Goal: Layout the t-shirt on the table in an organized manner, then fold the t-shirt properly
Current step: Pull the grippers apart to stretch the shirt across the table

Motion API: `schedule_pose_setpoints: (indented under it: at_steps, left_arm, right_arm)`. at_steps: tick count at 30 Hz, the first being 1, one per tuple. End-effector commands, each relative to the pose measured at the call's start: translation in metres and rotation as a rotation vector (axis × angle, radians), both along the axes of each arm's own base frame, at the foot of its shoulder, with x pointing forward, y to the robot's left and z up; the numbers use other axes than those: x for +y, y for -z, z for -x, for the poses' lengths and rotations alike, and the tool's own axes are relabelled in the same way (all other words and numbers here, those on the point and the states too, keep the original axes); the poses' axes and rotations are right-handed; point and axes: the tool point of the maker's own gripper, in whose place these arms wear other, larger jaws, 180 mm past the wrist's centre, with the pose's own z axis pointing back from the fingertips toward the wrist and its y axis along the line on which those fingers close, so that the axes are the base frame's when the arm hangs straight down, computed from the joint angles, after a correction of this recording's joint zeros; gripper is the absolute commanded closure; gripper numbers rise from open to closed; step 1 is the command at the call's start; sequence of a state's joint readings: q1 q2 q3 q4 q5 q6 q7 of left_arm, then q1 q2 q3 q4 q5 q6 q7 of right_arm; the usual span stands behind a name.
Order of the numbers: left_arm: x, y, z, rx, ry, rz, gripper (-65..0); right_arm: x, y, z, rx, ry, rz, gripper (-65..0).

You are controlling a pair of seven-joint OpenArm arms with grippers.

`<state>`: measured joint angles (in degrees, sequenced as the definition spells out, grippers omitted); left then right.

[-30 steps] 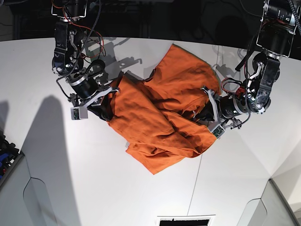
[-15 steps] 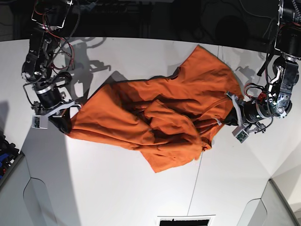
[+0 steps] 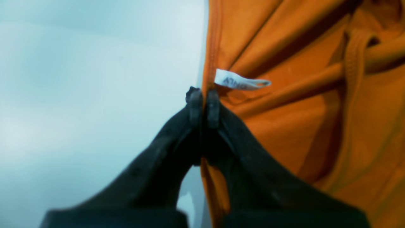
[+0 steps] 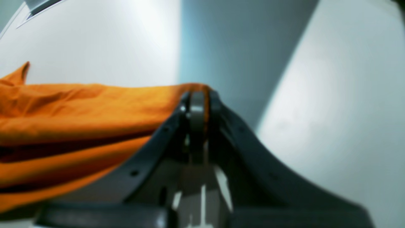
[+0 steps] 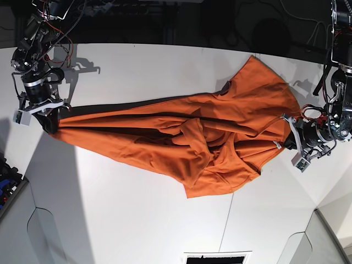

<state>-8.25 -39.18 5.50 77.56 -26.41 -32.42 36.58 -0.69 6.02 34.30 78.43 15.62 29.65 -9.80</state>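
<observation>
Now both arms are pulling apart, the left claw [image 3: 204,104] and right claw [image 4: 197,104] each clamped on a t-shirt [image 5: 181,137] edge, stretching it wider across the tabletop [image 5: 137,220] for layout.

One printed label is seen

On the white tag [image 3: 242,81] sewn at the t-shirt [image 3: 303,126] hem, upside-down dark letters are printed; they seem to read "ONLY", though blur leaves this uncertain.

Plain orange t-shirt [image 5: 165,137], white tag [image 3: 240,81], white table [image 5: 137,220].
</observation>
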Motion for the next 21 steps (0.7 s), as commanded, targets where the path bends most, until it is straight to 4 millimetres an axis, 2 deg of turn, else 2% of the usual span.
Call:
schedule_pose_setpoints:
  at_steps: [1, 2, 5, 6, 7, 9, 10, 11, 14, 17, 21]
  left_arm:
    - [0.010, -0.019, -0.011, -0.049, -0.015, -0.007, 0.0]
    - [0.011, -0.020, -0.011, -0.048, -0.022, 0.001, -2.4]
    - [0.013, -0.019, -0.009, -0.031, -0.050, 0.010, -20.1]
    - [0.015, -0.018, -0.009, -0.025, -0.071, 0.017, -24.7]
    - [0.016, -0.018, -0.009, -0.023, -0.089, 0.023, -27.5]
    - [0.018, -0.018, -0.009, -0.018, -0.111, 0.028, -28.5]
    - [0.019, -0.018, -0.009, -0.020, -0.122, 0.027, -28.5]
    - [0.021, -0.018, -0.010, -0.023, -0.134, 0.026, -28.5]
    - [0.023, -0.020, -0.011, -0.029, -0.145, 0.027, -28.4]
    - [0.022, -0.021, -0.012, -0.037, -0.141, 0.031, -28.4]
    - [0.015, -0.023, -0.017, -0.067, -0.132, 0.057, -28.4]
  right_arm:
    - [-0.008, -0.017, -0.006, -0.061, 0.010, 0.009, 0.0]
    - [-0.008, -0.016, -0.004, -0.061, 0.012, 0.003, 0.0]
    - [-0.007, -0.015, 0.000, -0.067, 0.019, -0.027, 0.0]
    - [-0.006, -0.015, 0.000, -0.068, 0.021, -0.041, -2.5]
    - [-0.005, -0.015, 0.000, -0.066, 0.022, -0.062, -10.4]
    - [-0.003, -0.017, 0.000, -0.074, 0.025, -0.111, -26.3]
    - [-0.002, -0.020, -0.001, -0.087, 0.023, -0.131, -31.9]
    - [0.001, -0.023, -0.002, -0.103, 0.012, -0.141, -34.8]
    - [0.004, -0.039, -0.005, -0.149, -0.007, -0.155, -35.1]
    - [0.008, -0.062, -0.010, -0.202, -0.027, -0.137, -35.1]
    - [0.023, -0.091, -0.026, -0.271, -0.079, -0.106, -35.1]
